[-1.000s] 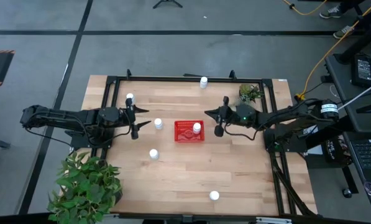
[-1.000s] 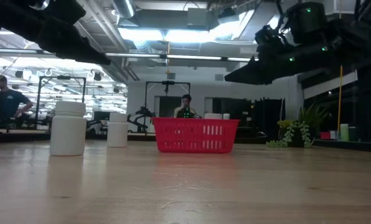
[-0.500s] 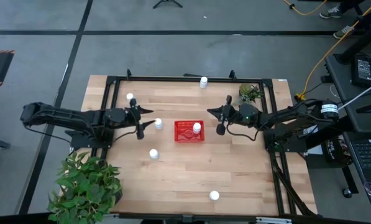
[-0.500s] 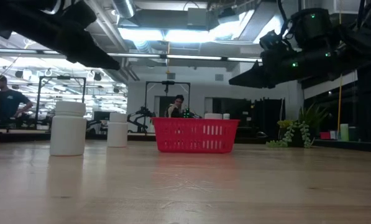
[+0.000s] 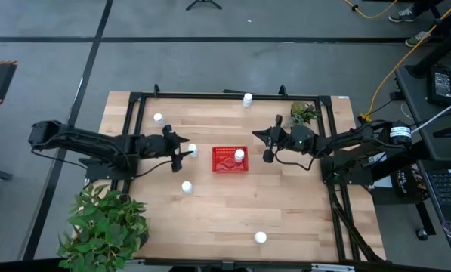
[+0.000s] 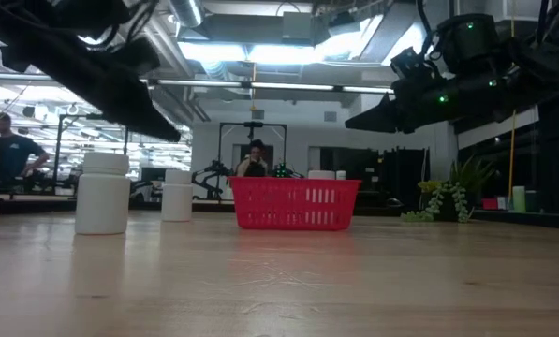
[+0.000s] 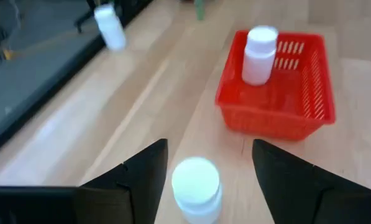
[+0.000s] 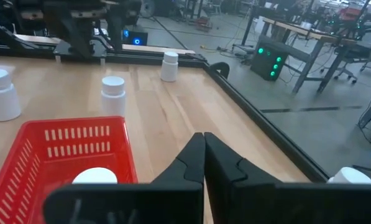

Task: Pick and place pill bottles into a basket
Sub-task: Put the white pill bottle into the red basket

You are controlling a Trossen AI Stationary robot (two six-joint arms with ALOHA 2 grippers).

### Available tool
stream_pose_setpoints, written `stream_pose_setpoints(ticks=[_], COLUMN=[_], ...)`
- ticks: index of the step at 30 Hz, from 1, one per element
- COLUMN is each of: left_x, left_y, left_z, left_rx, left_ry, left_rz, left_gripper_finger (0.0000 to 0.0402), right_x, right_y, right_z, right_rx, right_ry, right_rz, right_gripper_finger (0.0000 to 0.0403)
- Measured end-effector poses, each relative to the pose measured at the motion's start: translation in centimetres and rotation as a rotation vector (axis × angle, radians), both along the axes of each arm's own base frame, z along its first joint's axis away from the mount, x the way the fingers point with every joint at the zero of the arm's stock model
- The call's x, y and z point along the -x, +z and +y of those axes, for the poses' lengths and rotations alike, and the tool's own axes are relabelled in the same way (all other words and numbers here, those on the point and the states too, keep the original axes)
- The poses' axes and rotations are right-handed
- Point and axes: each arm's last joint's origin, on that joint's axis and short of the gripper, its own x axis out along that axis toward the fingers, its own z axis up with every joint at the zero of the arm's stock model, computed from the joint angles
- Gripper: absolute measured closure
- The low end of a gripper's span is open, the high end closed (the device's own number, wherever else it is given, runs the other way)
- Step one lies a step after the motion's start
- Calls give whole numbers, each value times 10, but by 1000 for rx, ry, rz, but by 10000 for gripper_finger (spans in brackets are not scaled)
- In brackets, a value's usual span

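Observation:
The red basket (image 5: 223,165) sits mid-table with one white pill bottle (image 5: 239,155) standing in it. My left gripper (image 5: 181,151) is open just left of the basket. Its fingers are still above and short of a standing bottle (image 7: 196,186) without touching it. My right gripper (image 5: 260,140) is shut and empty, hovering right of the basket (image 8: 67,155). Other bottles stand at the far edge (image 5: 247,99), far left (image 5: 159,118), near left (image 5: 186,187) and near the front edge (image 5: 261,237).
A small potted plant (image 5: 304,112) stands at the far right corner, and a larger plant (image 5: 104,223) overhangs the near left corner. A black frame rail (image 5: 233,95) runs round the table. Bare wood lies between the basket and the front edge.
My left gripper has moved toward the table's right edge and lower, staying open, toward the bottle beside the basket, which is still below and beyond its fingers. The bottles and basket have stayed in place.

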Motion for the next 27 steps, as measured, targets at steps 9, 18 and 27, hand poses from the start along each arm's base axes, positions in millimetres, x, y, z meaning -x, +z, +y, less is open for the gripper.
stream_pose_setpoints(ticks=[9, 18, 27], left_x=[-4, -10, -18], left_y=[-15, -28, -38], left_z=[6, 6, 7], left_rx=[-6, -7, -18], left_ry=[16, -8, -15], left_rz=[114, 181, 207], left_gripper_finger=[136, 135, 135], right_x=[0, 0, 0], right_y=[0, -1, -1], right_z=[2, 2, 2], right_rx=[-8, -13, -14], right_ry=[54, 54, 54], right_rz=[2, 7, 8], right_gripper_finger=[398, 398, 398])
